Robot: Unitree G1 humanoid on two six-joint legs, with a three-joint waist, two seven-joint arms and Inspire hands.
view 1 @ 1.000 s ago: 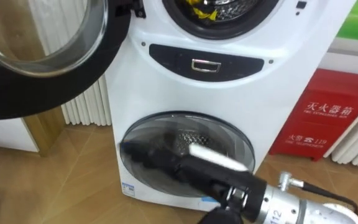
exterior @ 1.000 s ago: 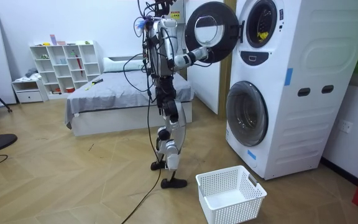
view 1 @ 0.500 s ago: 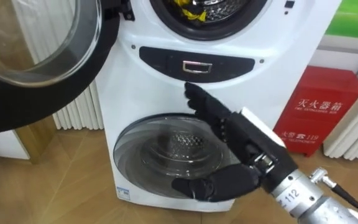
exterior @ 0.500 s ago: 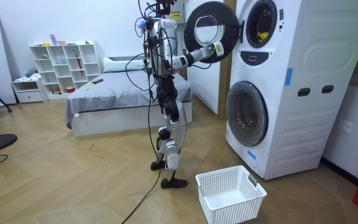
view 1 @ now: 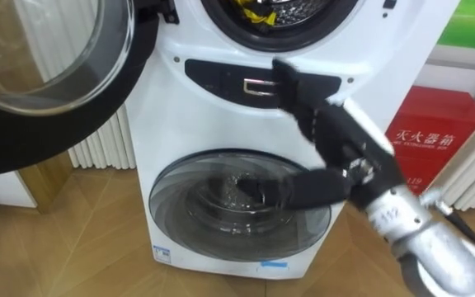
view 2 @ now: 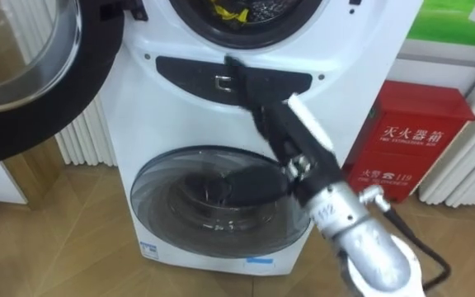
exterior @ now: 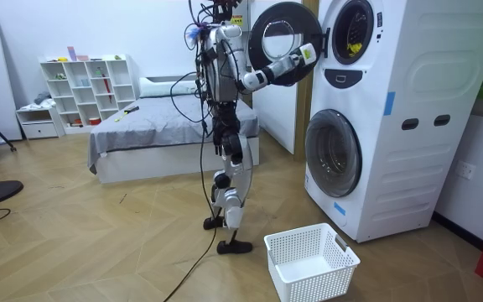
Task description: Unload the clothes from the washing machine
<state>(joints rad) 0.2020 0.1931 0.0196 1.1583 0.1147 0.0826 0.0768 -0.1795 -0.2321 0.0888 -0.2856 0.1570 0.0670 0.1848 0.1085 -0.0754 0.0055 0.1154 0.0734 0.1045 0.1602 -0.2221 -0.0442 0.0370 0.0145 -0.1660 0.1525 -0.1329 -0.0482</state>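
Yellow cloth point(view 1: 256, 11) lies inside the upper drum of the stacked white washing machine point(exterior: 392, 109), at the top edge of the eye views point(view 2: 228, 10). The upper round door point(view 1: 48, 74) hangs wide to the left. My right hand point(view 1: 332, 132) is raised in front of the dark control panel just below that drum mouth, open, fingers straight and pointing up-left, thumb spread low over the lower glass door point(view 1: 221, 206). It holds nothing. In the room view I stand facing the machine with my right hand point(exterior: 304, 55) stretched out by the open door.
A red box point(view 1: 431, 140) stands on the floor right of the machine, and a white radiator point(view 1: 105, 140) is left of it. A white laundry basket point(exterior: 311, 262) sits on the wood floor near my feet. A bed point(exterior: 158, 134) is behind me.
My right hand rose from in front of the lower door to the control panel under the upper drum mouth, its fingers staying straight. The view shifted slightly.
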